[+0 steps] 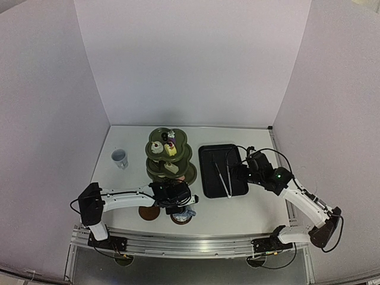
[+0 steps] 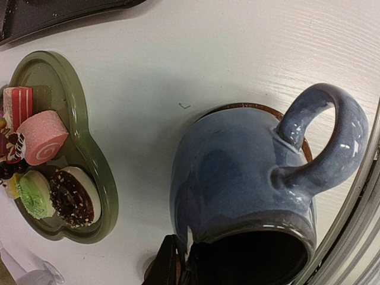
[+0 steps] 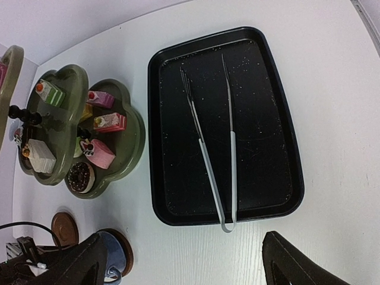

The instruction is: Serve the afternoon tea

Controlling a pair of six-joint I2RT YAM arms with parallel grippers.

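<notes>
Left tool (image 2: 185,266) pinching jug (image 2: 237,172) rim, on saucer (image 3: 126,254), table (image 2: 249,47) edge close

We find the overhead view bright and evenly lit from above, with a mauve cast on the enclosure walls (image 1: 190,59) and only soft, short shadows beneath the stand (image 1: 171,155). In the left wrist view we note white glare streaks on the handle and rim of the jug (image 2: 237,190), a diffuse shadow on the table (image 2: 237,53) to its left, and softness along the bottom edge. The right wrist view is sharp. The tray (image 3: 267,148) shows speckled reflections, and straight lines bow near the corners.
</notes>
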